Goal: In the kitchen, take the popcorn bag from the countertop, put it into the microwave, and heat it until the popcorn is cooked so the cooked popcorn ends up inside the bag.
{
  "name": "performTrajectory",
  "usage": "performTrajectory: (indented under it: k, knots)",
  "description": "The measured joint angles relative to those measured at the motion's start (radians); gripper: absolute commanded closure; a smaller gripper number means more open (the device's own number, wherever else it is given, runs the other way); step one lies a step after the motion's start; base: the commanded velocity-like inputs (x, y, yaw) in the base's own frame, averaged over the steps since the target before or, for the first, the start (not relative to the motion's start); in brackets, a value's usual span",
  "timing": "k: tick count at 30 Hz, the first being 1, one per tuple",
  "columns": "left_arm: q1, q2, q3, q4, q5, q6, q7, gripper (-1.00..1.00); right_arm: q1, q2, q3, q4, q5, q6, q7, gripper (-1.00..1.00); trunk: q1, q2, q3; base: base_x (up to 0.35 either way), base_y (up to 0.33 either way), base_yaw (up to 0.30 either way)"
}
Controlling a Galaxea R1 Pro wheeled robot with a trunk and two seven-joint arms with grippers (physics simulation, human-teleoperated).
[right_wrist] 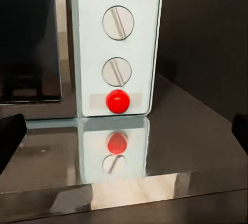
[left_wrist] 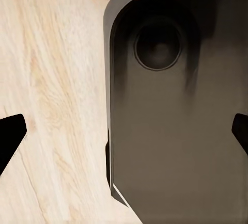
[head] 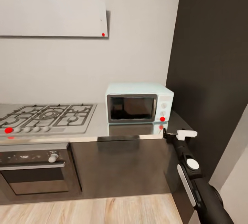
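**While the door is shut, you are lining up on the red button**

From the head view, your right gripper (head: 172,135) is hovering just in front of the microwave (head: 139,103) on the countertop (head: 100,127).

Through the right wrist, the jaws are standing apart, facing the red button (right_wrist: 118,100) below two knobs.

Through the left wrist, the jaws are apart too, over the floor (left_wrist: 51,79).

Judging by this, you are preparing to start heating; I cannot tell where the popcorn bag is.
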Motion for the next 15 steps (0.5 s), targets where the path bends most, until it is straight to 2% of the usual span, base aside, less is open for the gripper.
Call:
performTrajectory:
  k: [3, 5, 8, 15]
  knots:
    - [0.0, 0.0, 0.0, 0.0, 0.0, 0.0, 0.0, -1.0, 0.0, 0.0, 0.052, 0.0, 0.0, 0.0, 0.001, -1.0, 0.0, 0.0, 0.0, 0.33, 0.086, 0.0]
    - [0.0, 0.0, 0.0, 0.0, 0.0, 0.0, 0.0, -1.0, 0.0, 0.0, 0.068, 0.0, 0.0, 0.0, 0.001, -1.0, 0.0, 0.0, 0.0, 0.325, 0.076, 0.0]
    - [0.0, 0.0, 0.0, 0.0, 0.0, 0.0, 0.0, -1.0, 0.0, 0.0, 0.076, 0.0, 0.0, -0.001, 0.001, -1.0, 0.0, 0.0, 0.0, 0.194, 0.022, 0.0]
    - [0.0, 0.0, 0.0, 0.0, 0.0, 0.0, 0.0, -1.0, 0.0, 0.0, 0.078, -0.031, 0.0, -0.001, 0.004, -1.0, 0.001, 0.0, 0.0, 0.017, 0.002, 0.0]
